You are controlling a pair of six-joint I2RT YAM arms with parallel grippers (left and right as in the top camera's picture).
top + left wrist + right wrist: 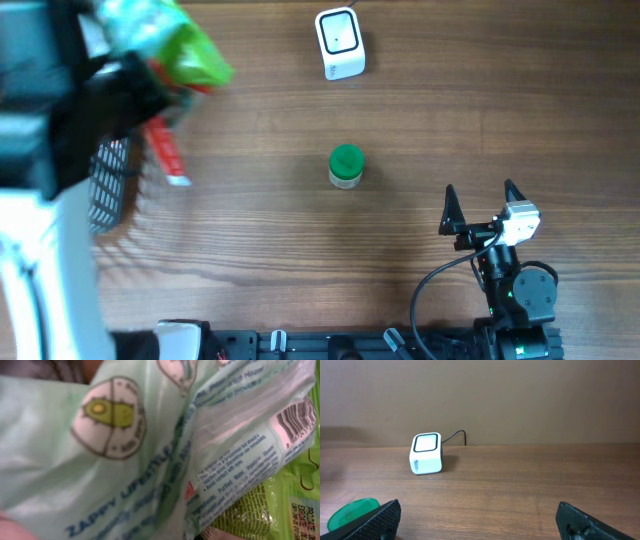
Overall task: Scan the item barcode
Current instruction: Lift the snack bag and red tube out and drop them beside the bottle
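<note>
Nearest us, the right gripper [480, 188] hovers over the brown wooden worktop [260, 230] with its jaws spread wide and nothing between them; it has no part in the job so far. Just beyond it, mid-worktop, a small clear jar with a green lid [346, 163] stands upright and untouched.

Further out on the left, a black wire basket [110, 185] sits at the worktop's edge, with a red and white tube [167, 152] seemingly raised beside it. Above these is the left gripper [135, 80], whose fingers we cannot see. We judge it clamped narrow on the pale green soft plastic packet with blue print [125, 460], which fills its wrist camera and looks raised off the worktop in the overhead view. A brighter green pack [295, 505] lies against it; we cannot tell whether that one is lifted too. The packet's striped barcode [296, 417] shows on a crumpled fold near one end.

Farthest away, the white box scanner with a dark-framed window [339, 42] sits well apart from the packet.

So we reckon the pick is done. What is left is to carry the packet across, turn the barcode to the window, and hold it flat enough to read.
</note>
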